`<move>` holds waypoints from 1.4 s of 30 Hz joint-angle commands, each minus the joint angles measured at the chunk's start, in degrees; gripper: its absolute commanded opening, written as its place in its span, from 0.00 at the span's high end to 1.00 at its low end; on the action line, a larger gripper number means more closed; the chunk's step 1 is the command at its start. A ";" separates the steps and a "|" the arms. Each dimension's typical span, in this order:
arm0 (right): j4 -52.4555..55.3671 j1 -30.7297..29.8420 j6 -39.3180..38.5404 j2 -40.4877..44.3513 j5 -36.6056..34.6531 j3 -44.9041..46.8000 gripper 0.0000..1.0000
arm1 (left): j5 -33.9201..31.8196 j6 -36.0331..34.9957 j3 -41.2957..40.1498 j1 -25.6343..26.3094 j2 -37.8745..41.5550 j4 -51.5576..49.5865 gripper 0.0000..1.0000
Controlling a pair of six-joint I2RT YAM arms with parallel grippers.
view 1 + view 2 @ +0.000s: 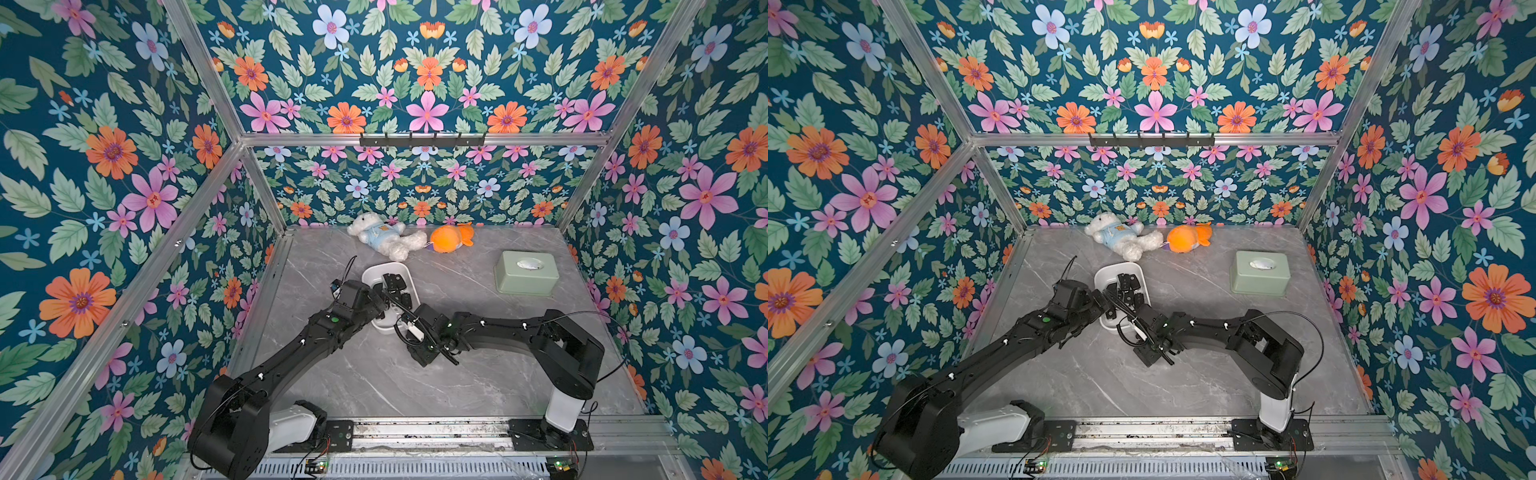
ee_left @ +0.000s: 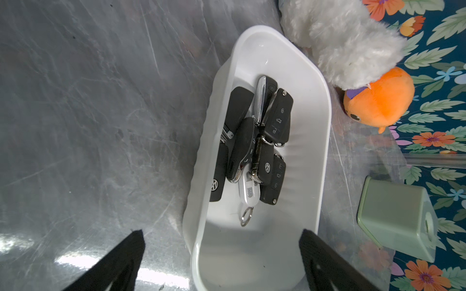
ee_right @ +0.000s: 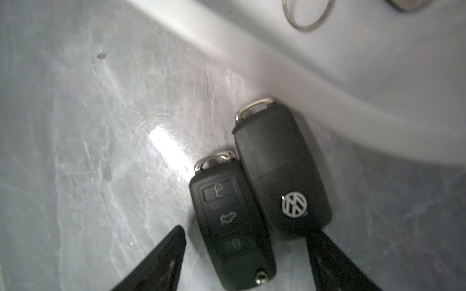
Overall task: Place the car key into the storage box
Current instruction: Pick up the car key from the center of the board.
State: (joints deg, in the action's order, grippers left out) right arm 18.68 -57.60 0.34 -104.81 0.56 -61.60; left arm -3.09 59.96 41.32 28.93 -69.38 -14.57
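The white storage box (image 2: 325, 141) holds a pile of several black car keys (image 2: 252, 141) and a silver fob with a ring. It also shows in both top views (image 1: 376, 274) (image 1: 1106, 276). My left gripper (image 2: 222, 231) hangs open over the box's near end with nothing between its fingers. Outside the box, two black car keys lie side by side on the table against its wall: one shows its buttons (image 3: 232, 221), the other its logo (image 3: 280, 171). My right gripper (image 3: 248, 230) straddles their near ends, jaws apart, with a gap beside the button key.
A white teddy bear (image 1: 384, 239) and an orange plush (image 1: 451, 239) lie at the back of the grey marble table, close behind the box. A sage-green box with an oval slot (image 1: 525, 272) stands at the right. Flowered walls enclose the table.
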 commanded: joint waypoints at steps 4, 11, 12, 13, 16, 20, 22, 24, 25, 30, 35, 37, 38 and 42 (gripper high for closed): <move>4.10 -1.02 -2.37 -2.22 -0.01 -2.05 0.33 | -2.44 0.52 -1.56 -0.54 2.94 -1.73 0.01; 5.44 -1.94 -3.83 -2.71 -1.25 -2.86 0.40 | -3.30 0.78 -3.00 -1.54 5.01 -2.11 0.01; 5.72 -2.18 -4.09 -3.00 -1.86 -3.01 0.41 | -3.27 0.85 -3.10 -1.63 5.04 -2.25 0.01; 6.07 -2.36 -4.43 -3.36 -2.33 -3.22 0.43 | -3.22 0.80 -3.14 -1.77 5.06 -2.22 0.01; 6.94 -2.62 -4.48 -4.13 -2.80 -3.40 0.48 | -3.09 0.75 -3.24 -2.03 5.22 -2.29 0.01; 7.14 -2.84 -4.37 -4.02 -3.41 -2.76 0.53 | -3.13 0.76 -3.29 -2.29 5.31 -2.33 0.01; 7.08 -2.92 -4.38 -3.77 -4.05 -2.40 0.57 | -3.13 0.76 -3.32 -2.38 5.31 -2.32 0.01; 7.15 -2.98 -4.32 -3.77 -4.16 -2.34 0.61 | -3.13 0.77 -3.30 -2.47 5.31 -2.31 0.01; 7.19 -3.03 -4.28 -3.73 -4.17 -2.34 0.63 | -3.11 0.77 -3.34 -2.43 5.31 -2.27 0.01; 6.72 -2.99 -3.53 -2.69 -3.99 -2.33 0.69 | -3.00 0.60 -3.07 -2.74 5.21 -2.21 0.01; 5.83 -3.04 -0.57 -0.14 -2.84 -2.23 0.71 | -2.85 0.00 -2.14 -3.17 4.41 -1.70 0.01; 5.61 -2.95 0.62 1.06 -1.65 -1.99 0.71 | -2.67 -0.62 -1.45 -3.42 3.53 -1.40 0.01; 5.16 -2.95 1.52 1.69 -1.16 -1.62 0.71 | -2.49 -1.21 -0.81 -3.60 2.71 -1.26 0.01; 2.73 -2.48 5.20 5.01 -1.30 1.18 0.71 | -0.83 -3.60 2.59 -4.47 -1.35 -1.25 0.01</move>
State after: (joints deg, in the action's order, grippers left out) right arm 22.57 -60.36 2.35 -101.41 -1.41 -61.56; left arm -4.80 59.11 42.22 24.86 -69.01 -16.53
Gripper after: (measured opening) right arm 0.371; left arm 0.993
